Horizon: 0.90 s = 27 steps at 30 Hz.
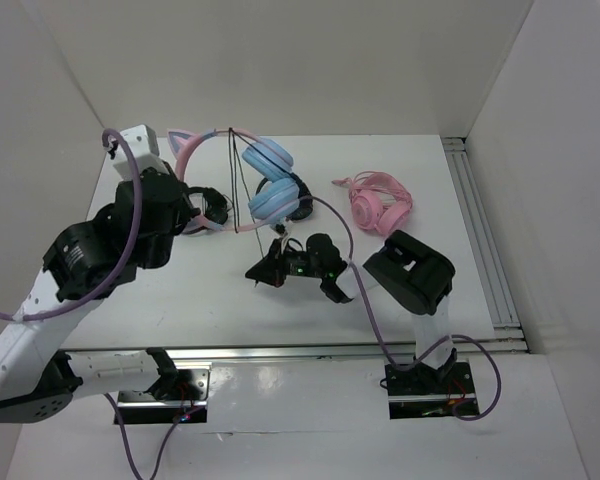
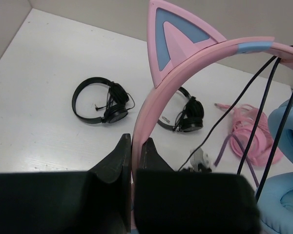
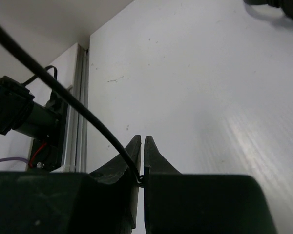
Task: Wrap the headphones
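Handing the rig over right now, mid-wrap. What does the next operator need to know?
Left gripper: shut on the pink headband, holding the headphones at the far left of the table.
Right gripper: shut on the black cable, low over the table's middle.
Done: cable strands cross over the headband.
Left: wind on the remaining cable and secure the end. How much cable is loose cannot be told.

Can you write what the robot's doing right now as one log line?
left gripper: shut on headphones by headband | right gripper: shut on cable | cable draped over headband | wrap: unfinished
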Each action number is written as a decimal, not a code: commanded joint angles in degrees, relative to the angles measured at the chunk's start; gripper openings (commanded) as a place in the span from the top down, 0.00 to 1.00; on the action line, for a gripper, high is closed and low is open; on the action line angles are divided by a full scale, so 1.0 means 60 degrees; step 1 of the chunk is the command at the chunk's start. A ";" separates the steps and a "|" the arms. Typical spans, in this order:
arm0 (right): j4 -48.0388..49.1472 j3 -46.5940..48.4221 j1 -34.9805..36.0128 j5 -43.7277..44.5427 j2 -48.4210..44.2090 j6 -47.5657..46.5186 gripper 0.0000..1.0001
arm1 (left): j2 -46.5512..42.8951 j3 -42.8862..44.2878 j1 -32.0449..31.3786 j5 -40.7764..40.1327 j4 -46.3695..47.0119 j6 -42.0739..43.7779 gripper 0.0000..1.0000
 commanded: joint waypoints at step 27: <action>-1.3740 0.2850 0.6747 1.0672 -0.7066 -0.6455 1.00 | 0.3287 -0.2623 0.2242 0.3278 0.1041 0.1358 1.00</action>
